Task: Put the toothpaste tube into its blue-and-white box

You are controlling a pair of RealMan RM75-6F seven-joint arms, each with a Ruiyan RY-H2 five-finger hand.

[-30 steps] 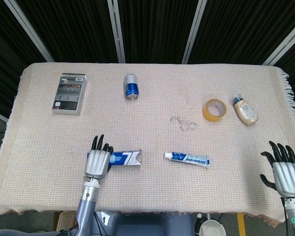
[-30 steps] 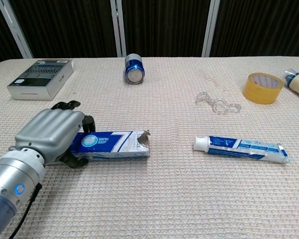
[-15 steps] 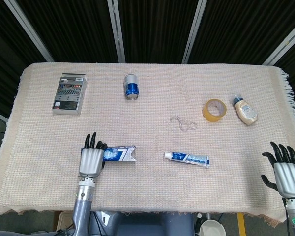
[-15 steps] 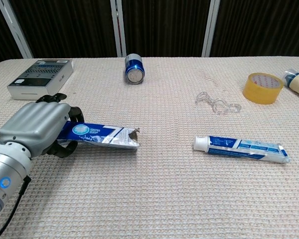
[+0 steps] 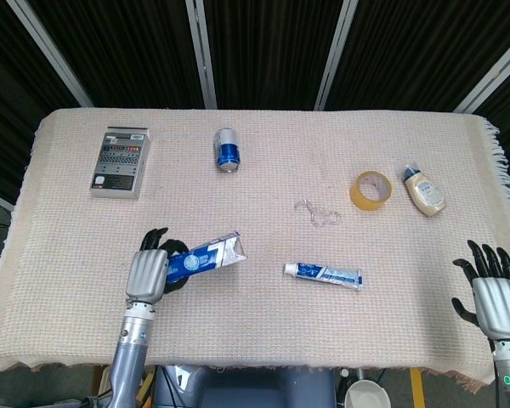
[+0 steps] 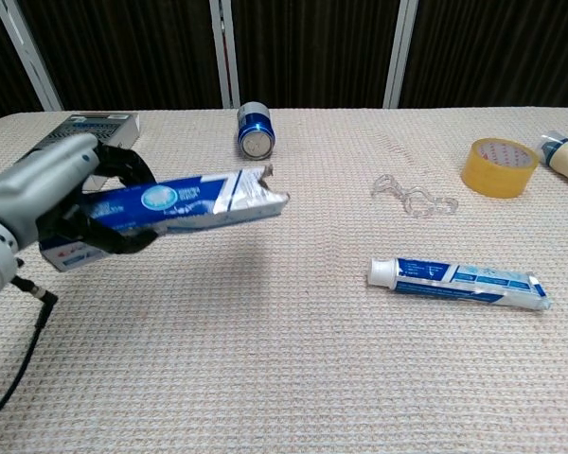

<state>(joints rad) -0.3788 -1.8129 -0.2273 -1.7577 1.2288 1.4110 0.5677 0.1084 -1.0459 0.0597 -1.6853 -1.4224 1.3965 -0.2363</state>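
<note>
The left hand (image 6: 52,203) is gripping the blue-and-white box (image 6: 185,202) above the table (image 5: 263,319). The toothpaste tube (image 5: 322,274) is lying nearby. The right hand (image 5: 495,297) is holding nothing, fingers spread.

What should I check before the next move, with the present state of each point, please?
1. Left hand grips the box firmly: ok, the box is lifted off the cloth.
2. Box's open end faces the toothpaste tube: ok, the torn flap end points right.
3. Box mouth wide enough for the tube: cannot tell.
4. Tube lies free on the table cloth, touching nothing: ok.
5. Right hand ready: ok, fingers apart, holding nothing, but far from the tube.
6. Cap on the tube: ok, white cap toward the box.
</note>
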